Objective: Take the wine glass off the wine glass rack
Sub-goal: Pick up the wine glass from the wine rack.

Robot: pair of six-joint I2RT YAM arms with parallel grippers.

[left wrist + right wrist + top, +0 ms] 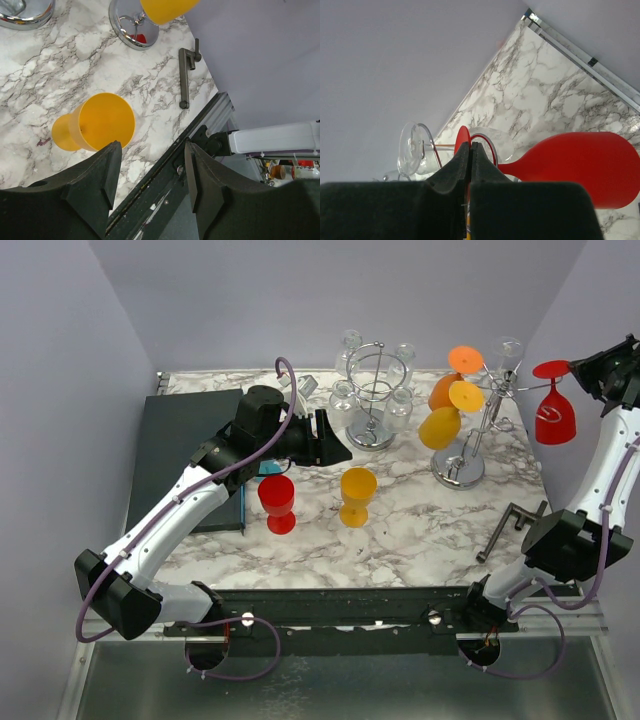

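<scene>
1. At the far right edge of the scene, the right gripper is pinched tight on the thin, round foot of the red wine glass.
2. The glass hangs bowl-down just left of the fingers, smooth and glossy.
3. Further left, the chrome wire rack carries orange glasses and a clear glass.
4. Beneath lies the grey-veined marble table.

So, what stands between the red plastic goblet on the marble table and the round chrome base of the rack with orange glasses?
A yellow plastic goblet, upright and apart from both. The top external view shows it.
</scene>
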